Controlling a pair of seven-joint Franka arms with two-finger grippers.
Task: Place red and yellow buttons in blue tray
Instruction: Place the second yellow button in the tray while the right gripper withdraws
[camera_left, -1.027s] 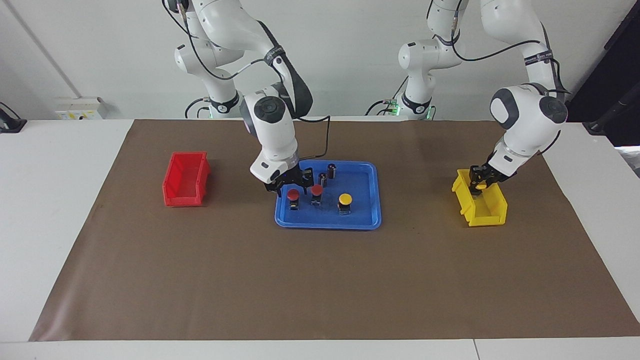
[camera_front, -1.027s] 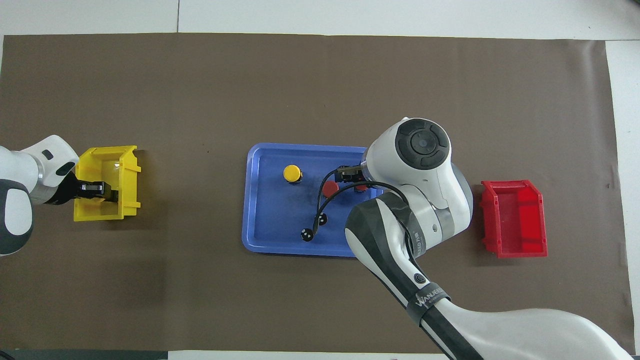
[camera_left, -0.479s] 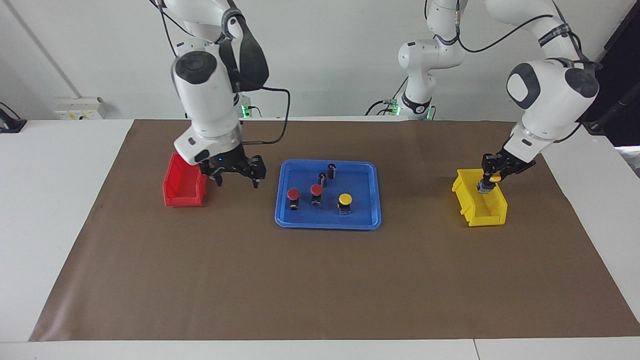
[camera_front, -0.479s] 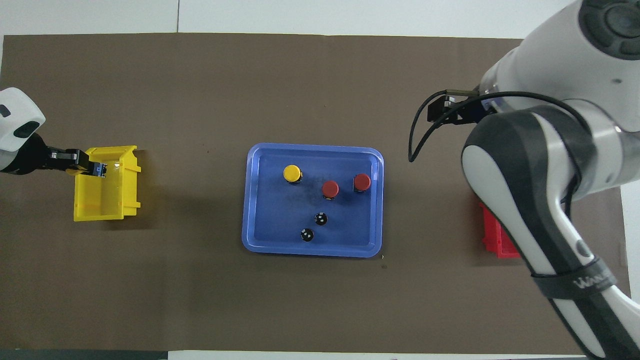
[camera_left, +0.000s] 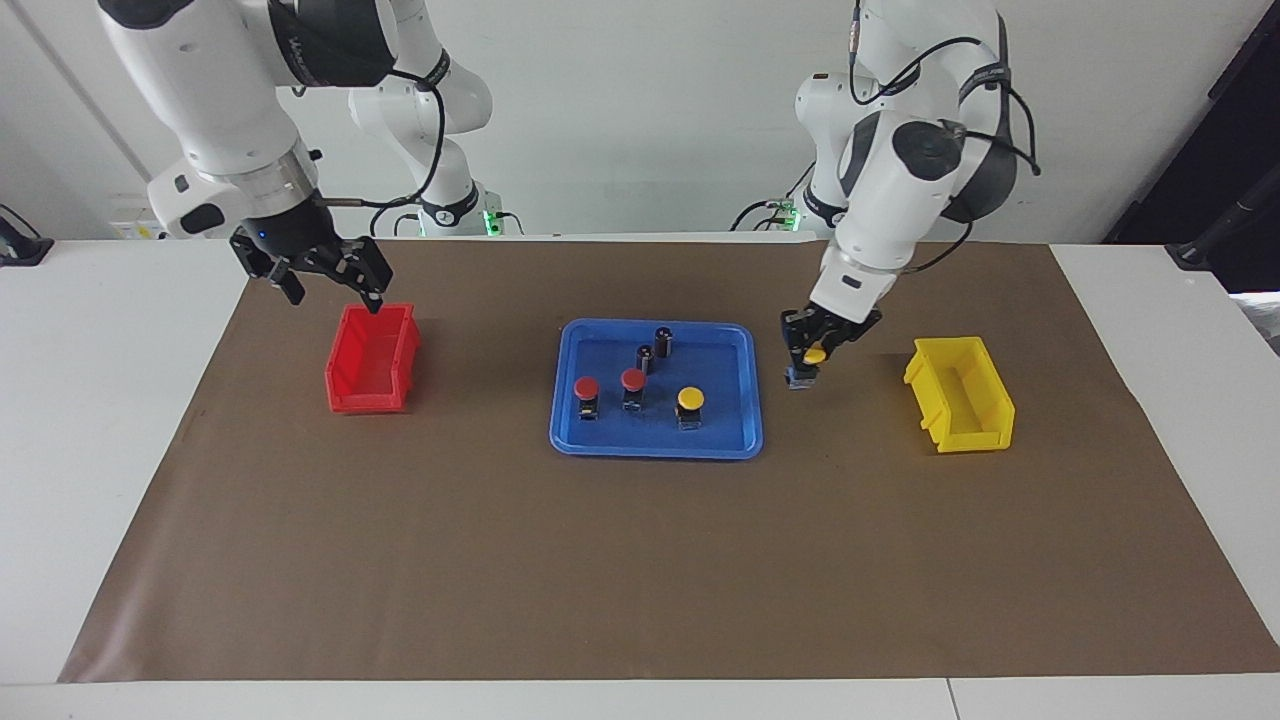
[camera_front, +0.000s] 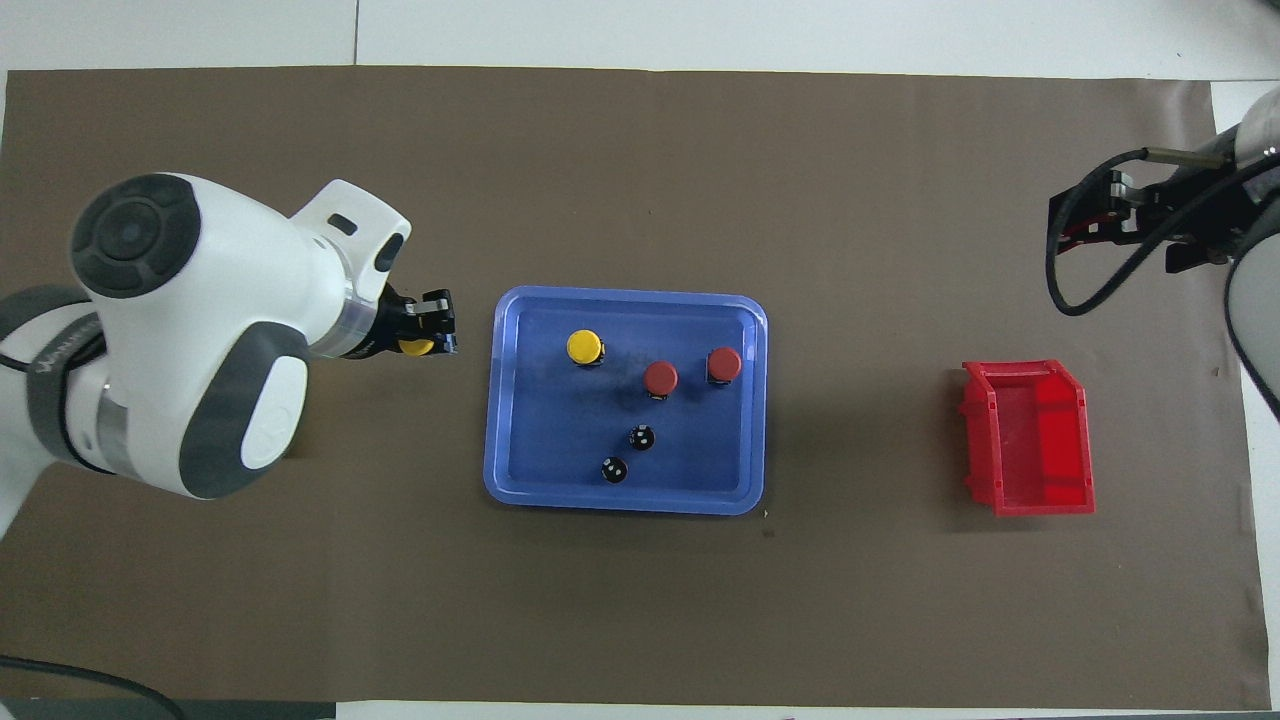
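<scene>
facing view: left pincer (camera_left: 812, 352) clamped on the fourth button, yellow cap (camera_left: 815, 355), in the air over bare table just beside the blue tray (camera_left: 745, 440), between it and the yellow bin (camera_left: 960, 405). in the tray: two red buttons (camera_left: 586, 388) (camera_left: 632, 380), one yellow button (camera_left: 690, 399), two dark cylinders (camera_left: 663, 340). right pincer (camera_left: 320, 272) spread open, holding nothing, high over bare table beside the red bin (camera_left: 370, 358). risk, as i judge it: carried low, the base could catch the tray rim; released early, it lands outside; set down carelessly, it tips the standing yellow one.
</scene>
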